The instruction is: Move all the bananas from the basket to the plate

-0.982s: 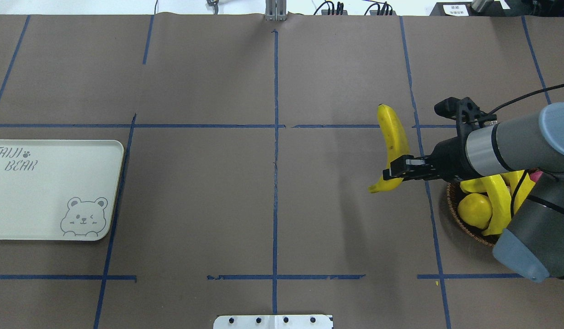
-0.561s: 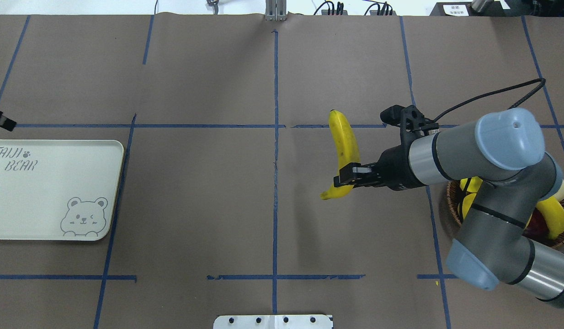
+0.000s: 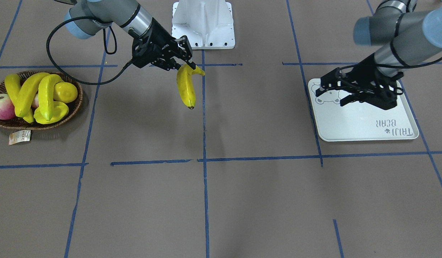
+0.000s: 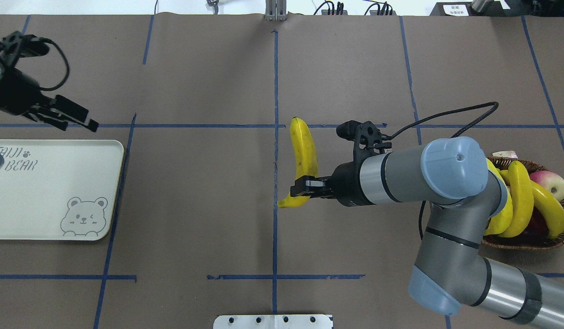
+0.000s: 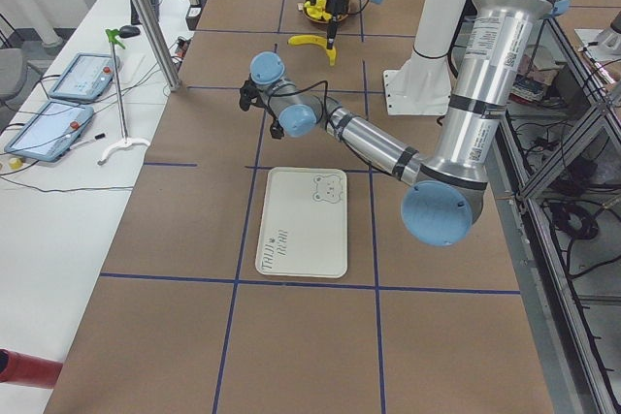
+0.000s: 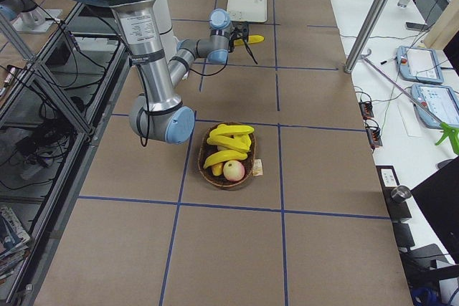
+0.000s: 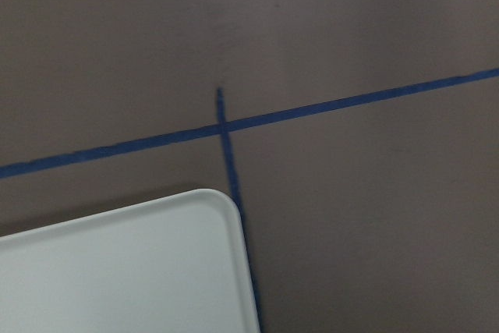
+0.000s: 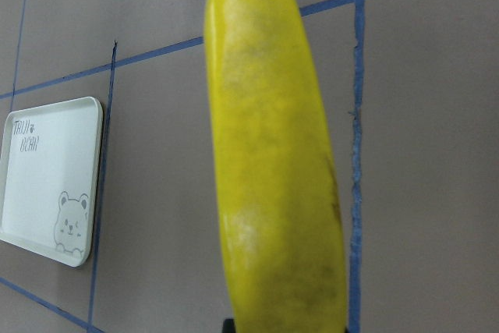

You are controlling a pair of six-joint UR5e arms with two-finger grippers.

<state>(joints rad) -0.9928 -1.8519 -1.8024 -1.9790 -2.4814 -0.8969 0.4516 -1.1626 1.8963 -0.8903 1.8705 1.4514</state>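
Near the middle of the table, just beside the central blue tape line point(image 4: 275, 91), we see the right gripper point(image 4: 300, 189) clamped on a banana point(image 4: 305, 155), its fingers pinching the fruit close to one end while the rest of the yellow curve points away from the robot, raised off the brown table point(image 4: 195, 205). At the table's right end the basket point(image 4: 519, 244) holds the other bananas point(image 3: 27, 93) along with an apple point(image 3: 2, 109) and a lemon point(image 3: 65, 92). At the opposite end lies the plate point(image 4: 44, 192), bear face and lettering in plain sight, with nothing on it. The left gripper point(image 3: 330, 96) hangs in the air by the plate's far edge, its fingers spread wide and holding nothing; its wrist camera looks down on a rounded corner of the plate and a crossing of tape lines
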